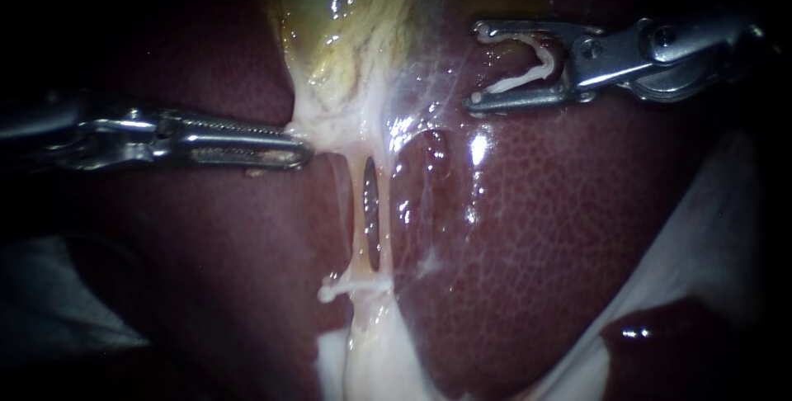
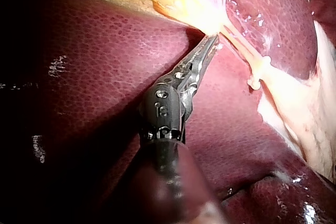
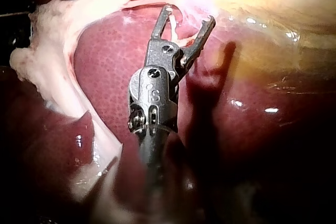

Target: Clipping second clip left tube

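Left tube point(image 1: 357, 211): thin pale strand under gallbladder point(image 1: 355, 21), clip point(image 1: 351, 288) low on it | left tool point(image 1: 301, 152): pinching tissue point(image 1: 326, 133) beside its top | right tool point(image 1: 477, 67): spread, carrying new clip point(image 1: 528, 77), well apart | handling: likely soft, slick, tearable; straddle the bare mid-span.

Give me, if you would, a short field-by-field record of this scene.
left instrument: jaws shut on pale tissue just below the gallbladder
right instrument: jaws wide apart, holding the loaded clip, well clear of the tubes
loaded clip: white, open, touching both jaws
tubes: two pale strands with a dark gap between them
placed clip: white, lying across the strands below the gap
liver: dark red, on both sides of the tubes
second clip: not yet applied
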{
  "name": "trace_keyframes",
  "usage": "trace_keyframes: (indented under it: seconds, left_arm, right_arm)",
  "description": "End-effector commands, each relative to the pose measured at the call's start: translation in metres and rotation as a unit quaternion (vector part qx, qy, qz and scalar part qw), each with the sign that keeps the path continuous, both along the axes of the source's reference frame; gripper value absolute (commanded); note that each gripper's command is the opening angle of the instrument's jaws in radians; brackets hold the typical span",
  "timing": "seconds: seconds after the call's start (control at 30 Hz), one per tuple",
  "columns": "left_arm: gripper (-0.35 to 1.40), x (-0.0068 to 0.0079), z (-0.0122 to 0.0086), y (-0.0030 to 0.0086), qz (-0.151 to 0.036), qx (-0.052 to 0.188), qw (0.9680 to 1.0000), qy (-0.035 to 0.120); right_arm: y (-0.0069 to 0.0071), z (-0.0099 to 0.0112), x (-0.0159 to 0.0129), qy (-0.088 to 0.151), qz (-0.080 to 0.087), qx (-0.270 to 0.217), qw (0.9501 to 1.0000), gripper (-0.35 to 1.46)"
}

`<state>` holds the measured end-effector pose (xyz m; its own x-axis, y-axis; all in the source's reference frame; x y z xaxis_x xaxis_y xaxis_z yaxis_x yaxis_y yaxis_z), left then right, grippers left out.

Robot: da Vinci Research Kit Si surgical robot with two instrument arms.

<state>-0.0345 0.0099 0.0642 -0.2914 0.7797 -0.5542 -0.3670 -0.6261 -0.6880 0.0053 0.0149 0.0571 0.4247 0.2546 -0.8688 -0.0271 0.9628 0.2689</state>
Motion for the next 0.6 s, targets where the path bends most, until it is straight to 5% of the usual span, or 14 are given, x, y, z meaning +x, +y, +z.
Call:
trace_keyframes:
  seconds: [0.03,0.27,0.6]
  left_arm:
    - [-0.35,0.0000,-0.0001,0.0000,0.000,0.000,1.0000,0.000]
    - [-0.35,0.0014,-0.0022,0.0009,0.005,0.007,1.0000,-0.005]
    - [-0.35,0.0045,-0.0056,0.0032,-0.016,0.004,0.9998,-0.007]
  right_arm:
    - [0.0000,0.0000,0.0000,0.000,0.000,0.000,1.0000,0.49]
    - [0.0000,0.0000,0.0001,0.001,-0.001,0.001,1.0000,0.49]
    - [-0.0001,-0.0001,0.0001,0.004,-0.004,0.002,1.0000,0.49]
